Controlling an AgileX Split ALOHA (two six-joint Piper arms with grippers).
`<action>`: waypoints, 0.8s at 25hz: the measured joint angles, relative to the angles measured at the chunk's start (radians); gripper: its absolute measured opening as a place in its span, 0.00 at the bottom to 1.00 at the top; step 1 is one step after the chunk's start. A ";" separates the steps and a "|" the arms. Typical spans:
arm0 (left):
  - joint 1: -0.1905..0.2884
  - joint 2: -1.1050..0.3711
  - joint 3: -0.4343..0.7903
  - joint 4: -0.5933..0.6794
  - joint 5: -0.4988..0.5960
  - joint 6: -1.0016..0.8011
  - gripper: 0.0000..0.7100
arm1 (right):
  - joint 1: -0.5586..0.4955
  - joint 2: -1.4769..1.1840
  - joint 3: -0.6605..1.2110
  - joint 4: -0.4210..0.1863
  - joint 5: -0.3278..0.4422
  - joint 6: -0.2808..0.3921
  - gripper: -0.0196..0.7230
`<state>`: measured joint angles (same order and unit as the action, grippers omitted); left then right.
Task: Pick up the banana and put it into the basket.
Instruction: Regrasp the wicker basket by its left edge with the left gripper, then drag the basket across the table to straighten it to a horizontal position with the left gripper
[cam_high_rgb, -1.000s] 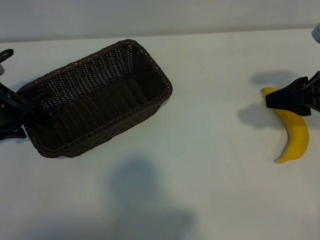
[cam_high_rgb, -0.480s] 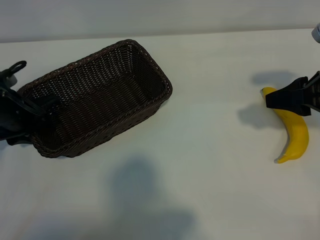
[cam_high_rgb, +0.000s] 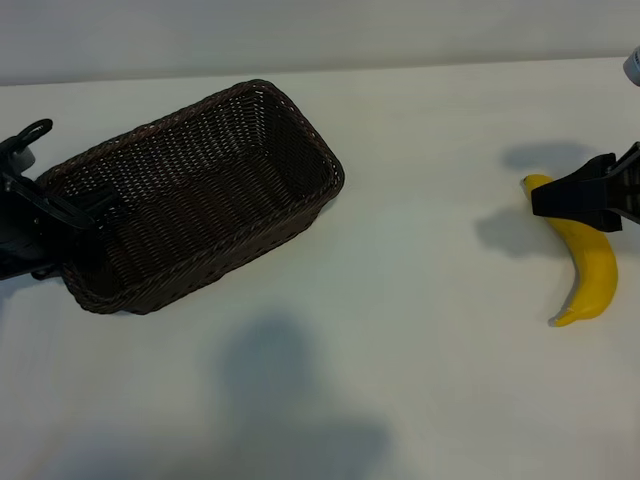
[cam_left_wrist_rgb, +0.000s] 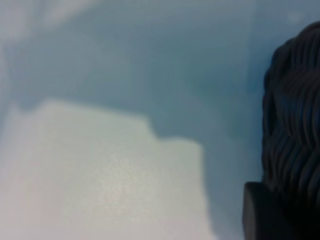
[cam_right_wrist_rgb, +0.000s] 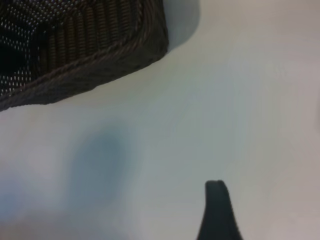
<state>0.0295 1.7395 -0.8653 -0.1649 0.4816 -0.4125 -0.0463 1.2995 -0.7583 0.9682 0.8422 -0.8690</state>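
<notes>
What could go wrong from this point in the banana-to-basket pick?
1. The right gripper hangs over the stem end of the banana, not its middle; a grasp there may let the long body swing or slip out.
2. The left gripper is at the near-left end of the basket, seemingly on the rim; a pull could drag or tilt the basket.
3. The banana lies near the table's right edge and could be nudged off.

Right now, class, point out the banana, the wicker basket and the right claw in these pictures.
banana (cam_high_rgb: 592, 268): exterior view, on the yellow body below the claw.
wicker basket (cam_high_rgb: 318, 150): exterior view, on the rim at its right end.
right claw (cam_high_rgb: 560, 197): exterior view, over the banana's upper end.
</notes>
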 joint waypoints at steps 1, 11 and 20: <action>0.000 0.000 0.000 -0.001 0.000 0.000 0.25 | 0.000 0.000 0.000 0.000 0.000 0.000 0.69; 0.000 0.000 -0.018 -0.009 0.028 0.019 0.25 | 0.000 0.000 0.000 0.000 0.000 0.000 0.69; 0.001 0.002 -0.197 -0.120 0.178 0.271 0.23 | 0.000 0.000 0.000 0.000 0.000 0.000 0.69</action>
<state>0.0308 1.7413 -1.0619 -0.2853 0.6592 -0.1418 -0.0463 1.2995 -0.7583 0.9682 0.8422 -0.8690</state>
